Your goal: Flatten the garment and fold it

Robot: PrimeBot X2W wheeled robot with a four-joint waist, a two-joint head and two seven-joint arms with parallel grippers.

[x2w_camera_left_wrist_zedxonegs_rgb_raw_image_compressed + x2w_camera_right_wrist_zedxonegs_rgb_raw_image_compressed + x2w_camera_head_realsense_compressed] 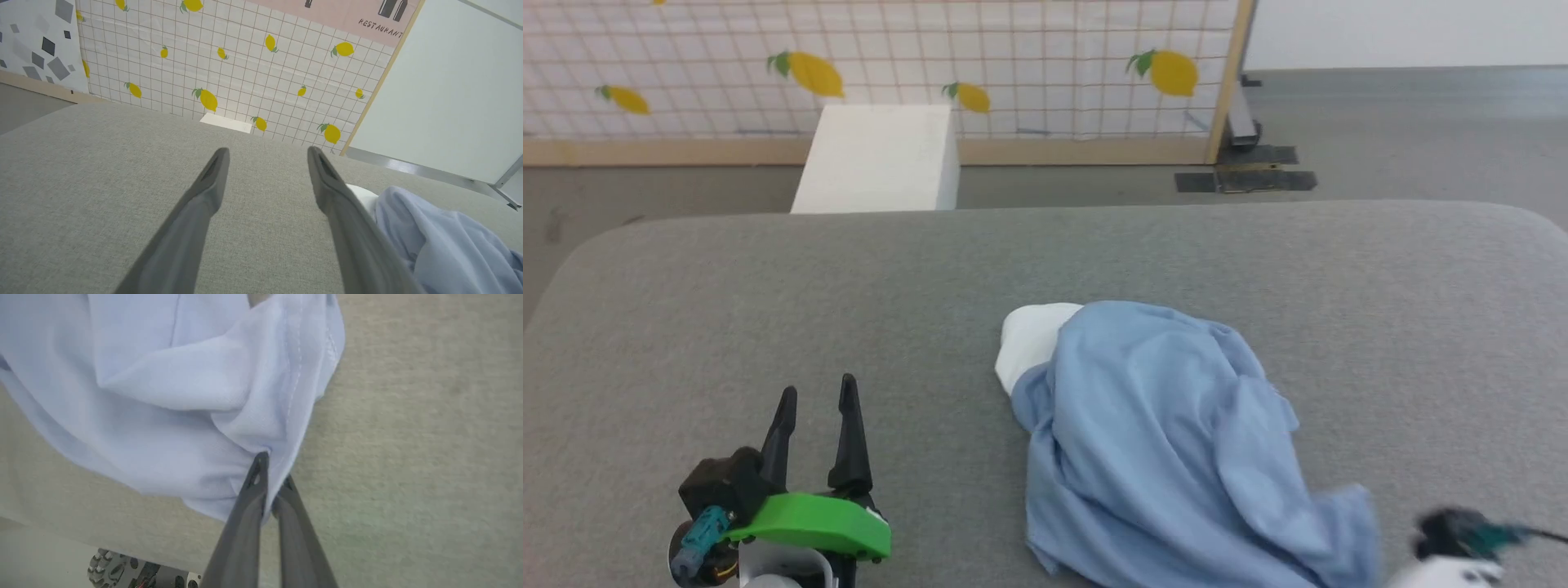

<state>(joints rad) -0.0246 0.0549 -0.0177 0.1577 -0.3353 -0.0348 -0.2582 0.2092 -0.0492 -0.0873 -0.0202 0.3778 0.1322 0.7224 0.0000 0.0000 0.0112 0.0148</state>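
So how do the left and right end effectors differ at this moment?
The left end effector is open and empty; the right end effector is shut on a fold at the edge of the garment. The left is over the bare gray surface, apart from the garment; the right is at the garment's near edge. Both are dark and two-fingered.

1. The T-shirt (1168, 441) runs off the head view's bottom edge; blue folds cover most of its white patch (1033, 339).
2. The right gripper (1470, 535) is a dark blur in that view's lower right corner, cut by the edge.
3. In the right wrist view, a fold partly hides one fingertip (288, 486).
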